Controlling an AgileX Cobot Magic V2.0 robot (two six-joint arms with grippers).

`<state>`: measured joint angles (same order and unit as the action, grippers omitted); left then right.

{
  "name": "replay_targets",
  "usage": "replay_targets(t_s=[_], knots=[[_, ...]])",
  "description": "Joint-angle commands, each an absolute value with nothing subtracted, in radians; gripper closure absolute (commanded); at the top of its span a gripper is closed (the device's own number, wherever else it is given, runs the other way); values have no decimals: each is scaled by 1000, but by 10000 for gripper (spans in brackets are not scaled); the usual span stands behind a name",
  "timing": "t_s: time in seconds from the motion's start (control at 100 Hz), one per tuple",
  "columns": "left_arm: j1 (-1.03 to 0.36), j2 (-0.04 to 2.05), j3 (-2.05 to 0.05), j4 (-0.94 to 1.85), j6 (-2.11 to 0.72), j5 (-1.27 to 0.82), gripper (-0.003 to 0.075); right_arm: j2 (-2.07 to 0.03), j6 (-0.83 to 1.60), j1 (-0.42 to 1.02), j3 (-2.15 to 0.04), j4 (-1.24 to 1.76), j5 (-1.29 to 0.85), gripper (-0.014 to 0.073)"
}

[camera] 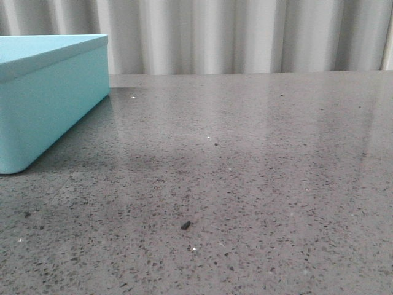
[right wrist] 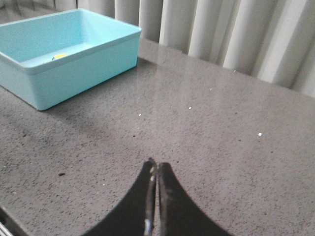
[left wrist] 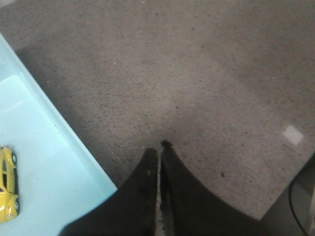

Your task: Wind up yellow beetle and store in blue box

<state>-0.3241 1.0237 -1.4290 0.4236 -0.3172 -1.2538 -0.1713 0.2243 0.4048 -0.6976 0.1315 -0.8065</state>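
Note:
The yellow beetle (left wrist: 7,184) lies on the floor inside the blue box (left wrist: 74,147); a sliver of it (right wrist: 60,56) shows over the box wall in the right wrist view. The blue box (camera: 52,92) stands at the far left of the table in the front view and also shows in the right wrist view (right wrist: 83,69). My left gripper (left wrist: 159,146) is shut and empty, above the table just outside the box's rim. My right gripper (right wrist: 156,164) is shut and empty over bare table, well away from the box. Neither gripper shows in the front view.
The grey speckled table (camera: 245,184) runs back to a pale pleated curtain (camera: 245,37). A small dark speck (camera: 185,225) lies on the table near the front. A pale square patch (left wrist: 293,134) lies near the table's edge in the left wrist view.

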Motion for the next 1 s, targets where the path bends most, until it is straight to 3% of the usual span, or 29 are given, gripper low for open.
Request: replay_targets(t_s=[0.0,0.18,0.55,0.79,0.99], knots=[[-356,923,-1383,444,-316,-1222,741,-145,237,403,-682,98,-688,636],[-362,667,-1162,444,-316,-1138,741,-56,237,403,-582,29,-617,636],[-362,156,-612,435,-316,-713,741,24,237,403,-534,11,-608,636],[-362,50,-381,437,-316,-402,741,24,237,403,-529,18,-555,636],[-362,50,-226,476,-316,-128,741,28,237,403,-432,18,-317,636]])
